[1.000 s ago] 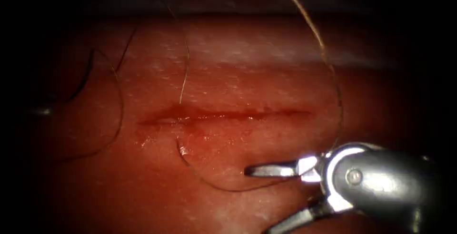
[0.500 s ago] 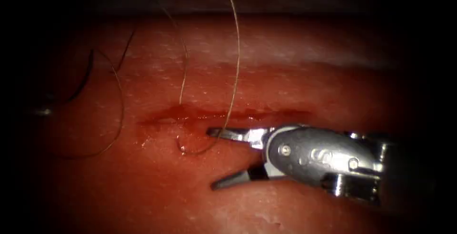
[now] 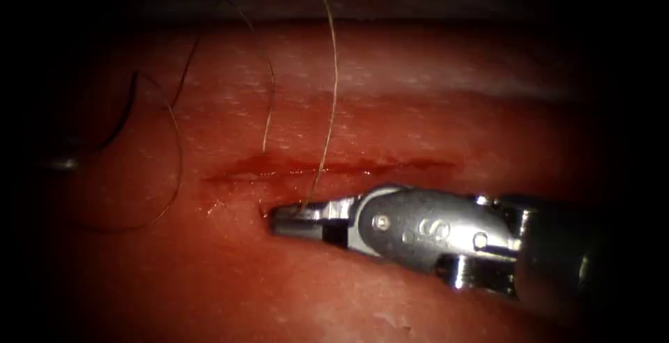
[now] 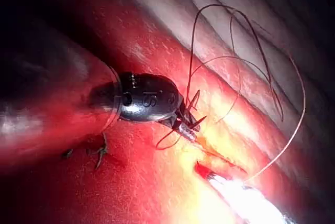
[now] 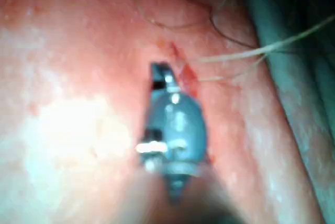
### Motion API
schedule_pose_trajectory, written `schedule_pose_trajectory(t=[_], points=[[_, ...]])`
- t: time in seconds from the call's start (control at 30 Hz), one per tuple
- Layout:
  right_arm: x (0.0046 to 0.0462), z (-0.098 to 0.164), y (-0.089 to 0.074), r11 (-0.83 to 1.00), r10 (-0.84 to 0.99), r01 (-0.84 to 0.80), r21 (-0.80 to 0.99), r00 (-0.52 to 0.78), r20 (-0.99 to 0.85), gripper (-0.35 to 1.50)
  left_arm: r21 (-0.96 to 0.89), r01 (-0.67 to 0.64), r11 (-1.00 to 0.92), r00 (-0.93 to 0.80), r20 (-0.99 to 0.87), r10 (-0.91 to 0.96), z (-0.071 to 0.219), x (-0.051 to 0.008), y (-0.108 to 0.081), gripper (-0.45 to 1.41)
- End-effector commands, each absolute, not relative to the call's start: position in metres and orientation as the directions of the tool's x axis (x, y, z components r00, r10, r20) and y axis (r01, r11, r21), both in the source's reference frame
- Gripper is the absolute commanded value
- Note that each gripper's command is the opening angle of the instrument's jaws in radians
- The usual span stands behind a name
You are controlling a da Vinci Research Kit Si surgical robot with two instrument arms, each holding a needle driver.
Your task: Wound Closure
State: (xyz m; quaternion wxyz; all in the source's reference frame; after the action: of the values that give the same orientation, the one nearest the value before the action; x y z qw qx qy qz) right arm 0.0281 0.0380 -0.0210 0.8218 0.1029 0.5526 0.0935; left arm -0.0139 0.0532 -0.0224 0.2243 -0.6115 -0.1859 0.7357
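Observation:
The cut (image 3: 362,167) runs across the tissue (image 3: 432,113), with red fluid along it. My right tool (image 3: 293,219) lies just below the cut, jaws pointing left. They are shut on a pale thread (image 3: 329,99) close to where it leaves the tissue below the cut's left part. The same grip shows in the right wrist view (image 5: 159,72). A second strand (image 3: 270,99) rises from the cut. My left tool (image 4: 235,192) is a dark shape left of the cut; what it holds is hidden. A dark curved strand (image 3: 129,106) lies far left; needle or thread, I cannot tell.
Thin thread loops (image 3: 174,169) lie on the tissue left of the cut. The pale far edge of the tissue (image 3: 418,71) runs along the back. Dark cut ends of thread (image 4: 99,150) stick up from the tissue near the left tool's shaft.
My right tool came up and left from the lower right to just below the cut. Its jaws went from wide open to shut on the thread, and the wide thread loop was drawn in leftward.

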Motion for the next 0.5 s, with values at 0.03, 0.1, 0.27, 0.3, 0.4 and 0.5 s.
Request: schedule_pose_trajectory(t=[0.03,0.1,0.27,0.3,0.4,0.5], points=[[0.0287,-0.021,0.038,0.958,0.27,-0.012,0.287,0.379,-0.885,-0.35,-0.548,-0.101,-0.831,-0.151,-0.817,0.557,-0.022,-0.0143,0.053,-0.35],[0.0286,-0.022,0.038,0.955,0.278,-0.006,0.298,0.377,-0.884,-0.35,-0.548,-0.101,-0.831,-0.151,-0.817,0.557,-0.022,-0.0143,0.053,-0.35],[0.0283,-0.026,0.037,0.938,0.296,0.065,0.34,0.36,-0.885,-0.35,-0.548,-0.1,-0.831,-0.151,-0.817,0.557,-0.022,-0.0143,0.053,-0.35],[0.0283,-0.027,0.037,0.935,0.299,0.074,0.346,0.357,-0.885,-0.35,-0.548,-0.1,-0.831,-0.151,-0.817,0.557,-0.022,-0.0143,0.053,-0.35],[0.0284,-0.029,0.036,0.929,0.306,0.094,0.359,0.352,-0.885,-0.35,-0.548,-0.1,-0.831,-0.151,-0.817,0.557,-0.022,-0.0143,0.053,-0.35],[0.0287,-0.032,0.035,0.906,0.311,0.177,0.384,0.336,-0.889,-0.35,-0.548,-0.1,-0.831,-0.151,-0.817,0.557,-0.022,-0.0142,0.053,-0.35]])
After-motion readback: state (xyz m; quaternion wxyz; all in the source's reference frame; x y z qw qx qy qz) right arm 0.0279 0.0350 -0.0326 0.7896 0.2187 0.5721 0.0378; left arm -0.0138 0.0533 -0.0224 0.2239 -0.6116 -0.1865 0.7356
